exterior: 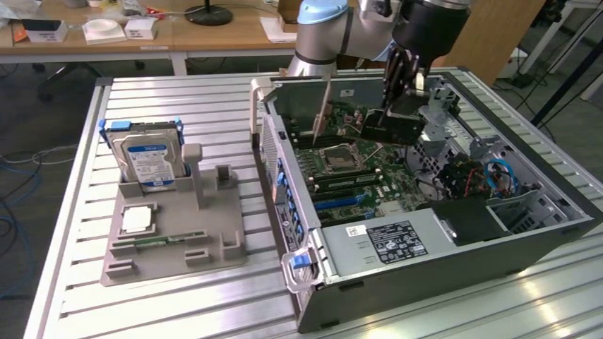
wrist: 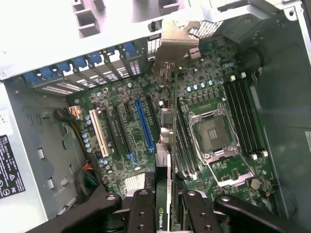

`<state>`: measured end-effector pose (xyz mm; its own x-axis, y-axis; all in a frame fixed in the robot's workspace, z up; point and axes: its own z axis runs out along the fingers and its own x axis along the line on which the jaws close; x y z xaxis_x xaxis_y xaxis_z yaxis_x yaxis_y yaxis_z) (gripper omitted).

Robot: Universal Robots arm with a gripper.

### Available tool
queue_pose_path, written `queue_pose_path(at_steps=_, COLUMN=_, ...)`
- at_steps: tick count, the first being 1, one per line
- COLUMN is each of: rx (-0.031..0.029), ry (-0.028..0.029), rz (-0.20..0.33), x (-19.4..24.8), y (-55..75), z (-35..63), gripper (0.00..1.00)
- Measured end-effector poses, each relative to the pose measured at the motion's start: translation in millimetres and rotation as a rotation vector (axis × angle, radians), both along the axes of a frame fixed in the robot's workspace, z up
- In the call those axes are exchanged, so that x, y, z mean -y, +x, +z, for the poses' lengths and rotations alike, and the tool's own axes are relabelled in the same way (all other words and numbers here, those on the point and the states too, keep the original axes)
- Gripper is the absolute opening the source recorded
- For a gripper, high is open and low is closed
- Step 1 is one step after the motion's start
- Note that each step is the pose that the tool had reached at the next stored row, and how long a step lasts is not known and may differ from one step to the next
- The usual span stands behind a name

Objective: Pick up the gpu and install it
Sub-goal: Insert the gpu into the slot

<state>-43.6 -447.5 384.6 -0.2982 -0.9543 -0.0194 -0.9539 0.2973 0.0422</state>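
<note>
Slatted table (exterior: 188,99), open PC case (exterior: 443,272): gripper (exterior: 406,93) clenched on gpu (exterior: 389,127), held above motherboard (exterior: 363,180).

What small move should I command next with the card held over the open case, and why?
Probably a slight sideways shift toward the blue slot, away from the CPU socket. The fingers clamp the gpu edge-on above the motherboard, and in the wrist view its edge appears to sit beside that slot, not over it.
</note>
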Motion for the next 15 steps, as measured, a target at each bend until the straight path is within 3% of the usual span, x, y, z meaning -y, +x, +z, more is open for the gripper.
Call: queue_pose_path(at_steps=15, rx=0.0034, ry=-0.0002, rz=0.137, x=0.0, y=0.0, z=-2.3, gripper=0.26)
